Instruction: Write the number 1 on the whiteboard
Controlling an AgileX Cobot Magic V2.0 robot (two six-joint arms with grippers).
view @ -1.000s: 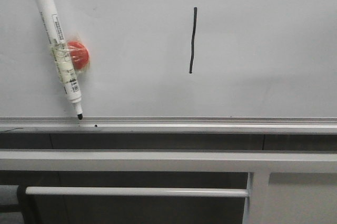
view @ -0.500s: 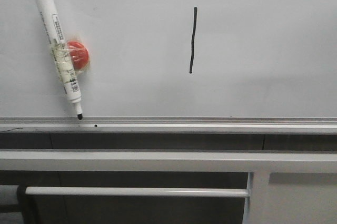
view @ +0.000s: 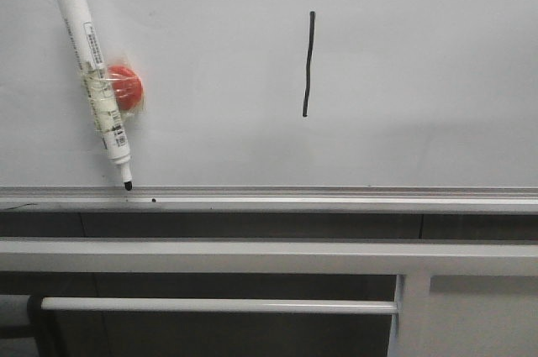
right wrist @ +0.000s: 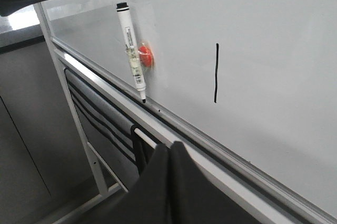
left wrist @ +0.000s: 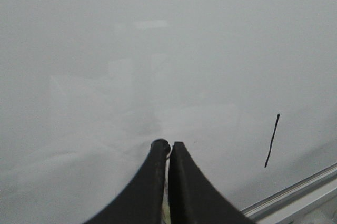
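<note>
Showing number 1 (view: 308, 63), thin wavy black stroke on glossy whiteboard (view: 420, 80), both claws clenched, empty

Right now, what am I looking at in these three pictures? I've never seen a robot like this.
It is a two-armed robot facing a whiteboard. One picture looks straight ahead; the other two come from cameras on each wrist, with dark jaws at the bottom. The left gripper and right gripper are both shut and hold nothing. On the board is a black stroke, the number 1. A marker pen leans beside a red magnet, its tip at the tray rail.
</note>
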